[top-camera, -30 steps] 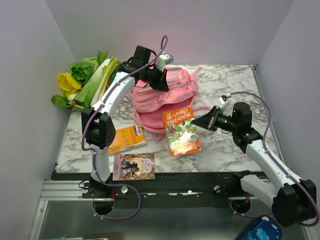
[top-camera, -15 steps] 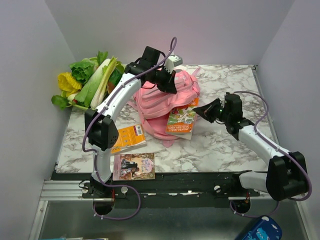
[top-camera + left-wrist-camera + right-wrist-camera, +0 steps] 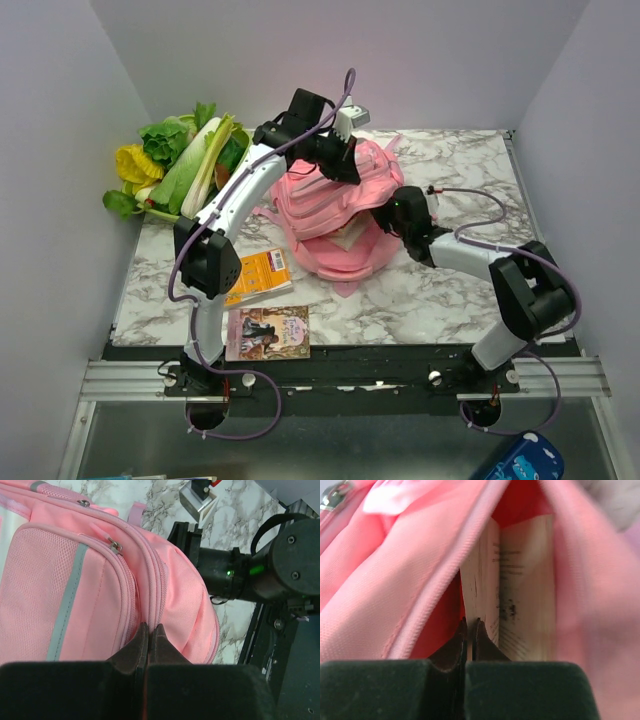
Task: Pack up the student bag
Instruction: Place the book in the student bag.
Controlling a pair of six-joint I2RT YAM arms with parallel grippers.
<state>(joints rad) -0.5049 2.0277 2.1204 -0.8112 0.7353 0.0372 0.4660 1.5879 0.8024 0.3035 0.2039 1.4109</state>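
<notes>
Book (image 3: 520, 605) now inside student bag (image 3: 320, 208), gripped by right fingers (image 3: 452, 649)

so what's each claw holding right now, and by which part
Left claw pinches the student bag at a fold of fabric by its zip. Right claw is shut inside the bag's opening beside the book; a grip there cannot be told.

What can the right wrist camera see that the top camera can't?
Only the right wrist view shows the book's printed pages up close, tucked inside the student bag against its red lining. The right hand is pinched shut at their edge. Only the top view shows the vegetables, an orange book and a picture book on the table, and the left hand at the bag's top. Both show the pink bag.
</notes>
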